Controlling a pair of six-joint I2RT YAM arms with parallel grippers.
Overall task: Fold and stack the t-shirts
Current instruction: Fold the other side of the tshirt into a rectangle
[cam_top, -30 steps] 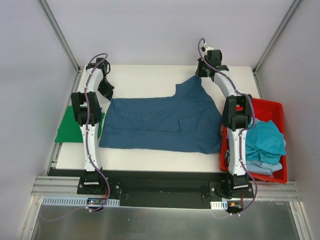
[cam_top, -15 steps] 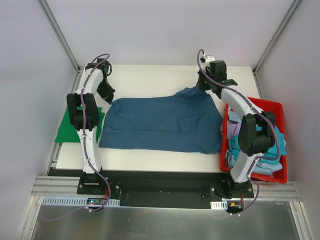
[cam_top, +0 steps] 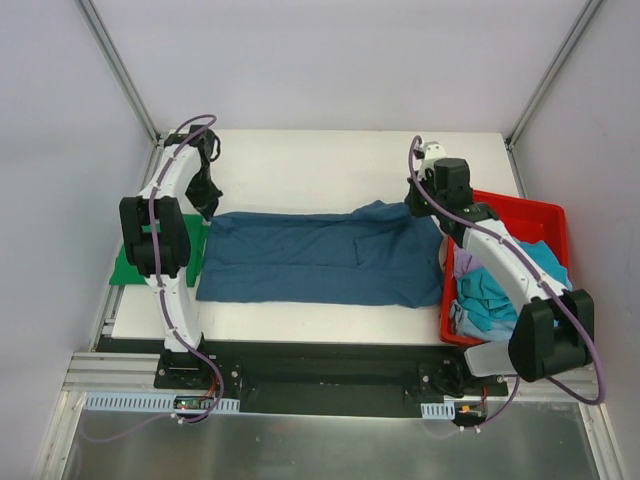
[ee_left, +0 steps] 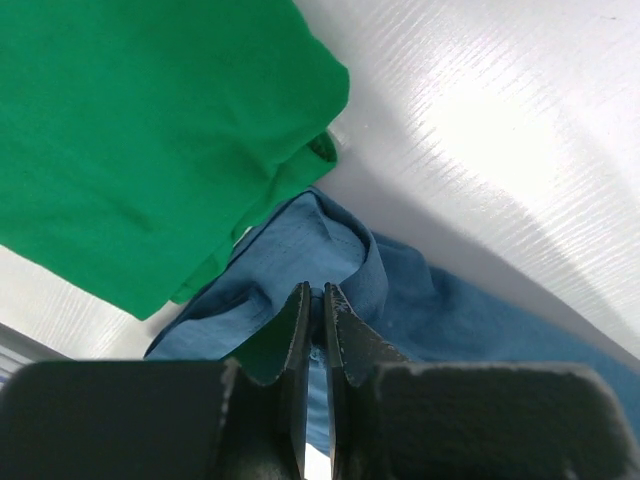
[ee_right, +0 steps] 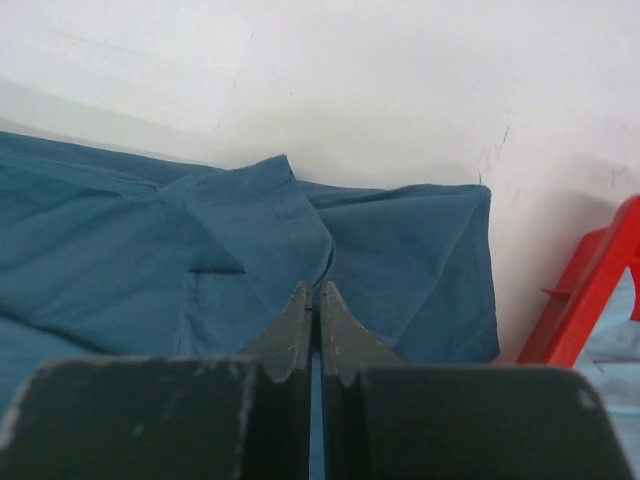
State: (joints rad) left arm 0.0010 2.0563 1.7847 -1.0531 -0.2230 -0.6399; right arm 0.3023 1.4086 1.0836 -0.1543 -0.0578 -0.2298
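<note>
The dark teal-blue t-shirt (cam_top: 310, 258) lies spread across the middle of the desk (cam_top: 300, 165), long side running left to right. My left claw (ee_left: 316, 292) is closed down to a thin slit on a raised fold at the shirt's far left corner, with the cloth pinched between the tips. My right claw (ee_right: 316, 290) is closed just as tight on the shirt's far right corner, where the fabric peaks up into the tips.

Just beside the shirt's left edge lies the green t-shirt (ee_left: 150, 130), folded flat, and in the left wrist view the blue cloth overlaps its corner. The shirt's right edge touches the wall of the red bin (cam_top: 520, 205), which holds a heap of teal, light blue and lavender t-shirts (cam_top: 490, 295).

Beyond the shirt's far edge the desk is bare white up to its back rim. On the near side only a narrow strip of desk shows.
</note>
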